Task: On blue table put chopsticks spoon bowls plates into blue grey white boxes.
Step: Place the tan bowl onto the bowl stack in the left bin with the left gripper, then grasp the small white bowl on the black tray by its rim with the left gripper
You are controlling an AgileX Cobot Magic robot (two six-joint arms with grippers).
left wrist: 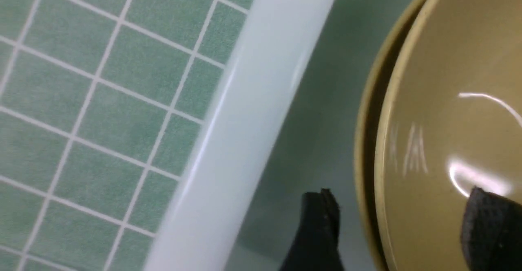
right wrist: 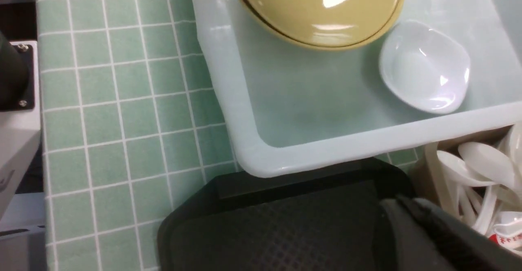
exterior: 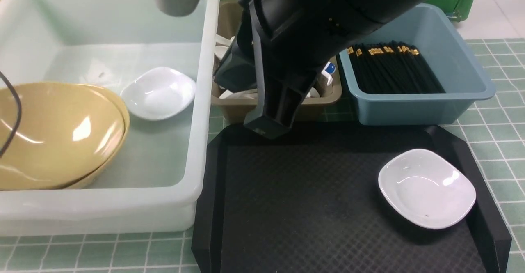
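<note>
Two stacked tan bowls (exterior: 57, 133) and a small white dish (exterior: 158, 92) lie in the white box (exterior: 203, 100). My left gripper (left wrist: 403, 218) is open inside that box. Its fingers (left wrist: 322, 222) stand on either side of the tan bowls' rim (left wrist: 391, 100), not touching it. My right gripper (exterior: 266, 127) is shut and empty, and hangs over the far edge of the black tray (exterior: 307, 203), next to the grey box (exterior: 229, 104) of white spoons (right wrist: 481, 165). Another white dish (exterior: 426, 186) lies on the tray's right side. Black chopsticks (exterior: 393, 69) fill the blue box (exterior: 451, 100).
The three boxes stand in a row behind and to the left of the tray on the green tiled cloth (exterior: 504, 141). The right arm's black body blocks much of the grey box in the front view. A black cable (exterior: 12, 113) hangs over the tan bowls.
</note>
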